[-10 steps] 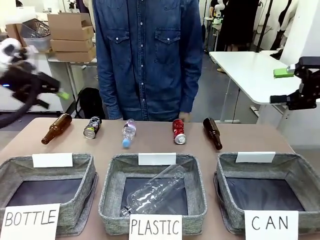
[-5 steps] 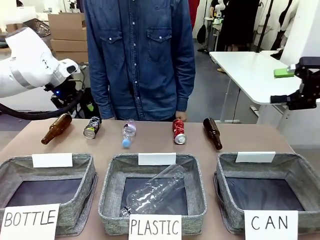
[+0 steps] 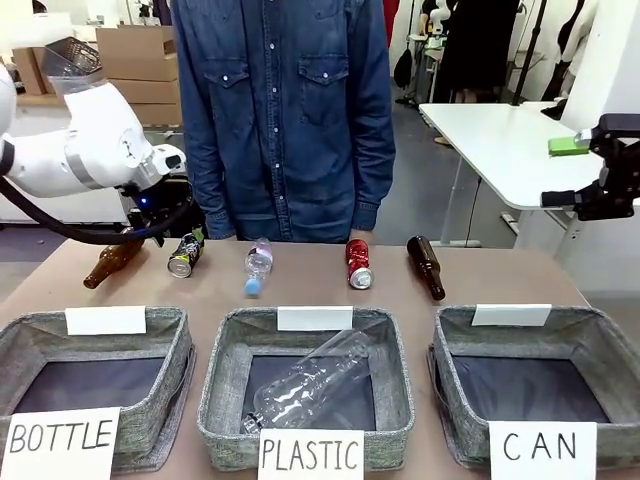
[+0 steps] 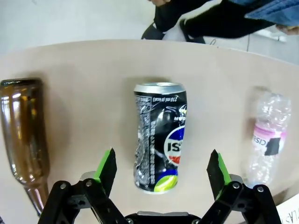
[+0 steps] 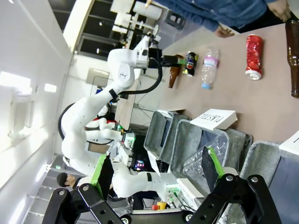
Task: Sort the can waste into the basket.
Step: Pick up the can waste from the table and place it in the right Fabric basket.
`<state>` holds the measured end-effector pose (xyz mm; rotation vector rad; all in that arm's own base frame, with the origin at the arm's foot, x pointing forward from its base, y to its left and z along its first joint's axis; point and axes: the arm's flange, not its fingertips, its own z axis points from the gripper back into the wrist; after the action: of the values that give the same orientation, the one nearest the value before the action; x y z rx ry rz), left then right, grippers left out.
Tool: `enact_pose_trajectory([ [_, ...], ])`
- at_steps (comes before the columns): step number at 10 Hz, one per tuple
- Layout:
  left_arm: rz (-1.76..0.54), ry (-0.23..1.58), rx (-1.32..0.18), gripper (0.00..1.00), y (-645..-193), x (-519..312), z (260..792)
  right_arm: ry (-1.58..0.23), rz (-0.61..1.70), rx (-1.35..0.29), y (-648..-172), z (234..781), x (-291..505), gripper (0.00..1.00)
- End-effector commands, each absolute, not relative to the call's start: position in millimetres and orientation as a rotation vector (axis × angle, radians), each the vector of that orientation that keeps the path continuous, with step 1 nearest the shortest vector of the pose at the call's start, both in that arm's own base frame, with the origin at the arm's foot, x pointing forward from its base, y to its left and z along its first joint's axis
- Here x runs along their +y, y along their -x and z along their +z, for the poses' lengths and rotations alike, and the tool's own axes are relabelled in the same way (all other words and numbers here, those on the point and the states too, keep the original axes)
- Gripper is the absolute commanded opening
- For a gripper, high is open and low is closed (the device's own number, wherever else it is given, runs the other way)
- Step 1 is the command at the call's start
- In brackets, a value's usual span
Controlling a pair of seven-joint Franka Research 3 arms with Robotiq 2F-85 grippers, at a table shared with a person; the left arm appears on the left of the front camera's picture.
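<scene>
A black can (image 4: 160, 137) lies on its side on the tan table, dented, directly below my open left gripper (image 4: 162, 168), between the two green-padded fingers and apart from them. From the front, my left gripper (image 3: 180, 235) hovers just above this black can (image 3: 183, 255) at the table's far left. A red can (image 3: 357, 264) rests on its side right of centre. At the near right stands the grey basket (image 3: 600, 345) signed "CAN", nothing in it. My right gripper (image 3: 558, 172) hangs open, raised off the table's right side. It also sees the red can (image 5: 253, 57).
One brown bottle (image 3: 110, 262) lies left of the black can and another brown bottle (image 3: 425, 266) lies right of the red can. A small plastic bottle (image 3: 258, 265) lies between the cans. The "PLASTIC" basket (image 3: 225, 385) holds a clear bottle. A person stands at the far edge.
My left arm has swung in from the left and come down over the black can. The right arm has stayed still. The person has shifted slightly left.
</scene>
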<state>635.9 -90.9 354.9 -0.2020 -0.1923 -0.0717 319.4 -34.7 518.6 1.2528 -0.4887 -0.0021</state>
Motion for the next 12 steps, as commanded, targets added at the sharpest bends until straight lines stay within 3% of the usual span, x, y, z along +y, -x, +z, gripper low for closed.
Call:
enact_pose_trajectory([
  [1, -0.053, 0.147, -0.182, 1.0, -646.2, -102.2, 344.5, -1.272, 0.013, -0.512, -323.3, 520.2, -32.0, 1.0],
  [5, -0.035, 0.094, -0.199, 1.0, -650.4, -114.0, 334.9, -1.272, 0.013, -0.512, -323.3, 520.2, -32.0, 1.0],
  [6, -0.033, 0.056, -0.202, 0.41, -651.5, -113.5, 333.2, -1.272, 0.013, -0.512, -323.3, 520.2, -32.0, 1.0],
  [7, -0.034, 0.04, -0.195, 0.41, -652.3, -112.0, 329.2, -1.272, 0.013, -0.512, -323.3, 520.2, -32.0, 1.0],
  [8, -0.031, 0.024, -0.19, 0.0, -653.0, -110.8, 325.0, -1.272, 0.013, -0.512, -323.3, 520.2, -32.0, 1.0],
  [9, -0.029, 0.02, -0.182, 0.39, -653.9, -108.8, 320.2, -1.272, 0.013, -0.512, -323.3, 520.2, -32.0, 1.0],
  [10, -0.026, 0.011, -0.174, 0.0, -654.9, -106.8, 315.3, -1.272, 0.013, -0.512, -323.3, 520.2, -32.0, 1.0],
  [12, -0.025, 0.013, -0.172, 0.0, -655.4, -105.7, 314.5, -1.272, 0.013, -0.512, -323.3, 520.2, -32.0, 1.0],
])
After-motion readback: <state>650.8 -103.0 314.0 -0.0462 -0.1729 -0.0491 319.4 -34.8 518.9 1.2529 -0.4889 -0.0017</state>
